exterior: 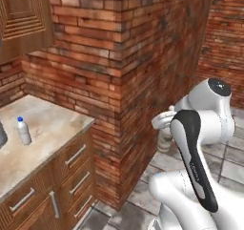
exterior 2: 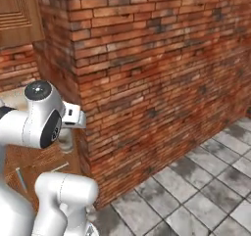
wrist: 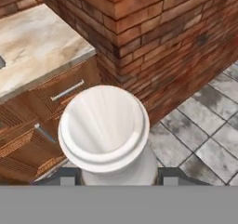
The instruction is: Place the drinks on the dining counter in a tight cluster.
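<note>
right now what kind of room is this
It looks like a home kitchen: a marbled stone counter over wooden drawers with metal handles, red brick walls, and a grey tiled floor. A small blue-capped bottle stands on the counter.

Brick pillar (exterior: 128, 76) (red); grey floor tiles (exterior 2: 196, 191).

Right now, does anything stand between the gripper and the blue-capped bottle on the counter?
No. The jaws hold the pale-capped bottle, and the corner of the brick pillar is beyond and beside them, leaving the way open to the blue-capped bottle on the counter.
</note>
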